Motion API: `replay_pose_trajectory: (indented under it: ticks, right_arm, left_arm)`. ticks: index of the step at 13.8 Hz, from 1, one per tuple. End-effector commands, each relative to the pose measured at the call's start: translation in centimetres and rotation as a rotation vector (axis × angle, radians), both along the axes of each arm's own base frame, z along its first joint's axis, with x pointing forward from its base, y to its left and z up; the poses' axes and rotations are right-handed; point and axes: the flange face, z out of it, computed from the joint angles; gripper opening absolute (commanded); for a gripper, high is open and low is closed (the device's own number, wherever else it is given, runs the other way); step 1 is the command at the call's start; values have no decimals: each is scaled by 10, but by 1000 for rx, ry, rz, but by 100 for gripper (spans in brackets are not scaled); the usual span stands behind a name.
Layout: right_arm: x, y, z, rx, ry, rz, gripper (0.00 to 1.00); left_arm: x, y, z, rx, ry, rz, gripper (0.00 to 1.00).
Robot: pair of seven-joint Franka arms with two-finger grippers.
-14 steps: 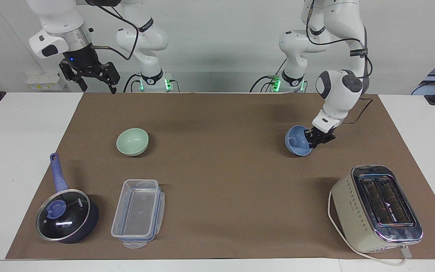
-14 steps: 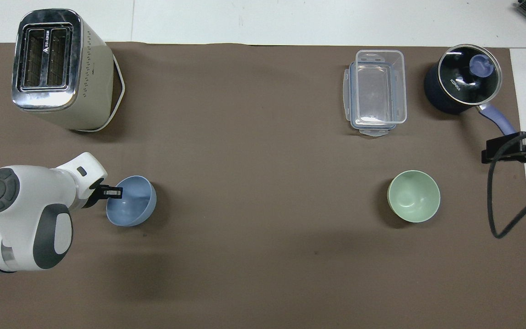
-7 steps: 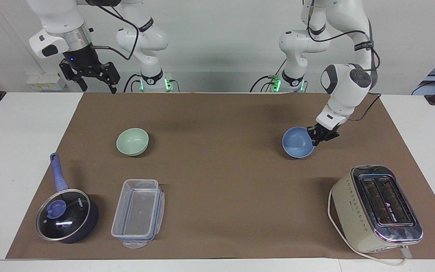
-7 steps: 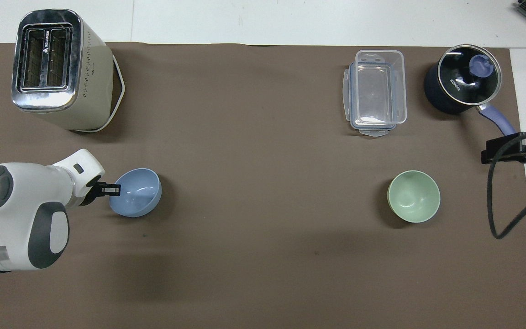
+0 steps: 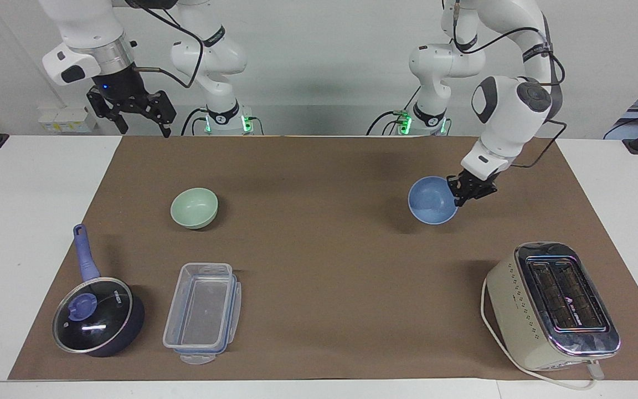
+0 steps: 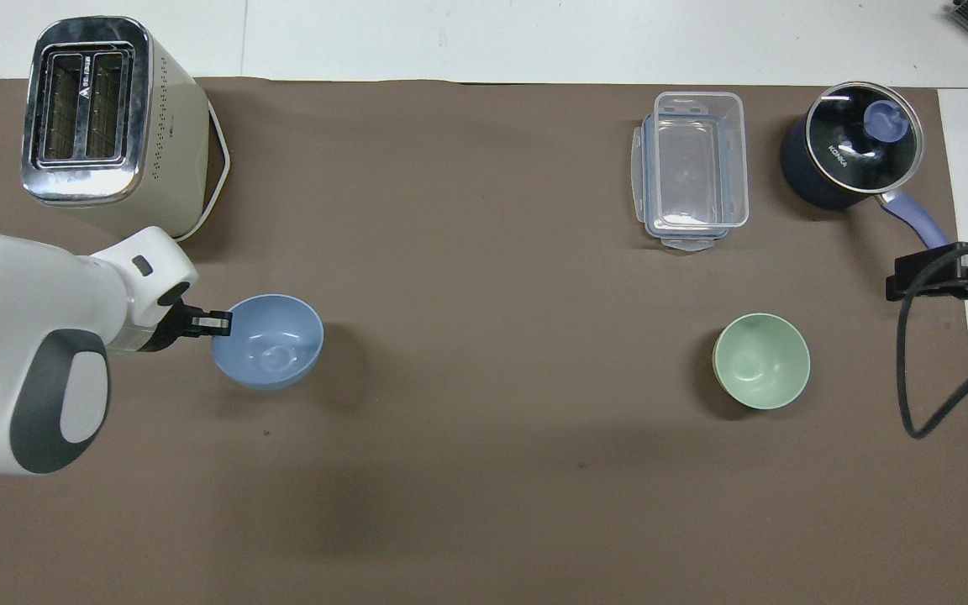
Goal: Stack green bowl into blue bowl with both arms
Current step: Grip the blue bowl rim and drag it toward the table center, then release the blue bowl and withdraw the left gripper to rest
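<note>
The left tool [image 5: 459, 195] is clenched on the rim of the blue bowl [image 5: 431, 200], gripping the edge at the side toward the left arm's end of the bench [image 5: 31, 183]. The bowl is raised clear of the brown mat [image 5: 324, 249]; its shadow lies apart from it on the mat. It hangs tilted, its opening turned partly away from the robots, so the smooth, empty inside is plainly seen. It is over the mat toward the left arm's end, closer to the robots than the toaster [image 5: 551, 305].

The right tool [image 5: 136, 119] is released, its fingers spread wide and holding nothing. It hangs in the air over the mat, toward the right arm's end; that arm waits.

The green bowl [image 5: 194, 207] sits upright on the mat toward the right arm's end, well apart from the blue bowl. It is pale mint, glossy and empty, and nothing touches it. The clear plastic container [image 5: 204, 313] and the dark lidded saucepan [image 5: 97, 316] lie farther from the robots than the green bowl, side by side, the saucepan's handle pointing toward the robots.
</note>
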Motion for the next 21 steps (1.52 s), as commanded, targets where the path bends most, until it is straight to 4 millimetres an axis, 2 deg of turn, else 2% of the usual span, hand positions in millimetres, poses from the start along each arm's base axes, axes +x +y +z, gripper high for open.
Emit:
replay_pose_trajectory:
  ticks: [1,3,5,6,7,10,12,13,14,16,17,19,21]
  right_arm:
    - [-3,-2,2,4,5,15,100]
    - [-3,-2,2,4,5,15,100]
    - [-3,-2,2,4,5,15,100]
    - [-3,-2,2,4,5,15,100]
    - [-3,-2,2,4,5,15,100]
    - [-3,-2,2,4,5,15,100]
    - [-3,-2,2,4,5,15,100]
    - [-3,-2,2,4,5,15,100]
    - [-3,-2,2,4,5,15,100]
    - [-3,-2,2,4,5,15,100]
    - [-3,-2,2,4,5,15,100]
    - [-4,-2,2,4,6,15,100]
    - [-3,-3,2,3,5,14,100]
  left_arm:
    - [-18,-57,10,-21,-3,26,0]
    - [-29,-93,9,-35,-24,35,0]
    - [-53,-142,-7,-47,-28,35,0]
    - [-62,-156,-20,-51,-33,29,0]
    - [-72,-168,-28,-55,-37,25,0]
    - [-100,-186,-62,-73,-82,-11,0]
    - [-101,-193,-85,-86,-106,-19,0]
    - [-100,-193,-87,-86,-106,-17,9]
    - [-95,-193,-85,-86,-106,-15,99]
    - [-84,-189,-76,-91,-115,-7,100]
    - [-73,-180,-65,-86,-103,13,100]
    - [-40,-159,-35,-64,-59,50,100]
    - [-16,-138,-11,-58,-46,94,100]
